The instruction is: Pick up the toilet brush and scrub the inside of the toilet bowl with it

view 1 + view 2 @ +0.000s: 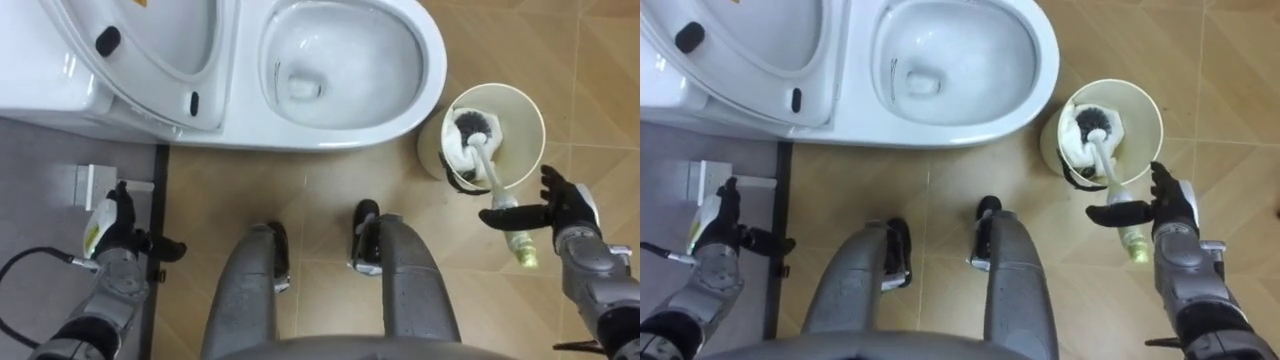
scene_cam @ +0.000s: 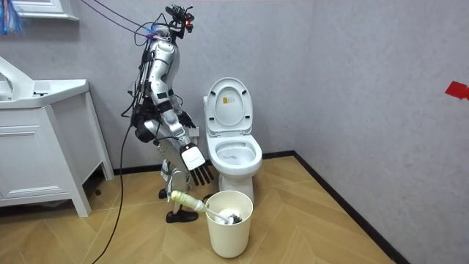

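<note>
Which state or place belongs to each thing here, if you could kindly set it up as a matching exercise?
Things:
1. toilet lid
2. brush
3. right hand
4. left hand

States:
A. head down in the bucket
B. raised
C. open, far from the brush
D. open, beside the brush handle

Pairs: 1-B, 2-A, 3-D, 4-C

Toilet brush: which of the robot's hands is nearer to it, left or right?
Right. The right hand is open at the handle of the toilet brush, which leans in the bucket; the left hand is far off, beyond the robot's legs.
</note>
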Motion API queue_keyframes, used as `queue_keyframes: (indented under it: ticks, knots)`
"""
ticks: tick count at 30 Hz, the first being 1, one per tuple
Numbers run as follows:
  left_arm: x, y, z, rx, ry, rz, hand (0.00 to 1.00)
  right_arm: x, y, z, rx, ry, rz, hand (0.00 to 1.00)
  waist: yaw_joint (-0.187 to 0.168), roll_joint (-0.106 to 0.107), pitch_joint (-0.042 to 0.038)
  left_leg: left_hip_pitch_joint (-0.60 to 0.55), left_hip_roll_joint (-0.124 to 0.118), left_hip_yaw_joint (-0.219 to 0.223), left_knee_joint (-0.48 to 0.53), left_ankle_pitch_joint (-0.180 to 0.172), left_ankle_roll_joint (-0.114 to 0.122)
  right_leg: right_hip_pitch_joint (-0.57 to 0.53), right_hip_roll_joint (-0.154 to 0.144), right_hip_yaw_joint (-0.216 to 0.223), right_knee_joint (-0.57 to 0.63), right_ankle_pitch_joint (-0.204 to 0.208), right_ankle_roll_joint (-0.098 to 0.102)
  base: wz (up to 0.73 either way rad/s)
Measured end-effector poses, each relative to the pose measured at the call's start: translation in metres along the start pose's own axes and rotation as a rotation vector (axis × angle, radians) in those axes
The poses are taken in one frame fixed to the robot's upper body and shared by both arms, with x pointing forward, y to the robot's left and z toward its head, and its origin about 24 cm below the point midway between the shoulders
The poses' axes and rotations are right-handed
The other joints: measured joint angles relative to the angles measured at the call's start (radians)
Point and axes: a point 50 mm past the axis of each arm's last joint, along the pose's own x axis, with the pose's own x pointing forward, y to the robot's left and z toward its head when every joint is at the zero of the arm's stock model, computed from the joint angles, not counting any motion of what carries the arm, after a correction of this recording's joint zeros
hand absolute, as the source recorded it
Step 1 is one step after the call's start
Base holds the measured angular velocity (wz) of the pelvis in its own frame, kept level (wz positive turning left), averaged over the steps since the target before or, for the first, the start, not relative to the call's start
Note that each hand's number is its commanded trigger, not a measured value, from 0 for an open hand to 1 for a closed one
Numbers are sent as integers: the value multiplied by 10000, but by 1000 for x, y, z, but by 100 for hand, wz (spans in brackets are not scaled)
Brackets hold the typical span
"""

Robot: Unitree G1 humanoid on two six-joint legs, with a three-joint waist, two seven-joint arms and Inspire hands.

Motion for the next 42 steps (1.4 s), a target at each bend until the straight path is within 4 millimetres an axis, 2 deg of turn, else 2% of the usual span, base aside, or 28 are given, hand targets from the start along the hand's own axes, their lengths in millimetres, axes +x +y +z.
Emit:
queue_keyframes:
  ticks: [5,9,11,13,17,22,24,33,37,38,42]
  knots:
    - [-2,-4,-2,133,14,-151,0,1,-1,0,-21,25,-159,0,72,40,21,13,-2,28,-19,2,-4,-2,-22,-8,-8,-14,-13,0]
    - [-1,-4,4,181,-213,-242,0,10,-7,5,104,406,-542,0,83,41,37,8,-11,31,-17,2,-3,-34,-46,-9,39,-16,-13,0]
    - [1,-3,10,121,-374,-265,0,14,-12,8,162,538,-699,0,97,32,85,-25,-12,43,1,2,-3,-79,-60,-19,66,-22,-24,0]
    - [7,3,23,32,-721,-143,0,19,-17,16,459,570,-903,0,171,-14,233,-185,-22,48,115,-3,-6,-253,-74,-6,202,-44,-41,0]
    - [14,10,41,-62,-1138,-59,0,25,-24,30,865,486,-1177,0,318,-53,280,-835,-15,71,451,-36,-9,-926,-78,40,549,-65,-53,-1]
    - [14,10,41,-63,-1125,-68,0,29,-27,43,937,467,-1313,0,376,-56,282,-1327,10,34,1016,-253,-29,-1451,-87,59,1075,-209,-128,-2]
    - [16,12,45,-79,-1172,-18,0,31,-31,49,898,358,-1410,0,533,-51,284,-1687,57,28,1389,-362,-22,-1791,-86,56,1355,-258,-148,-4]
    - [20,16,52,28,-982,81,0,35,-40,72,598,84,-1668,0,615,-46,284,-3273,5,-2,2634,-533,19,-3322,-276,84,2485,-375,-197,2]
    - [20,16,55,30,-1015,4,0,37,-39,77,645,49,-1639,0,699,-35,291,-3692,17,-24,3089,-634,66,-3746,-324,76,2892,-434,-240,1]
    - [20,16,55,43,-1015,-16,0,37,-39,76,631,107,-1615,0,717,-34,291,-3765,-9,-23,3178,-671,43,-3815,-404,48,3012,-475,-257,6]
    - [22,18,56,90,-911,7,0,36,-43,70,663,429,-1500,0,889,15,302,-4042,-4,-73,3614,-826,58,-4069,-420,59,3390,-603,-244,1]
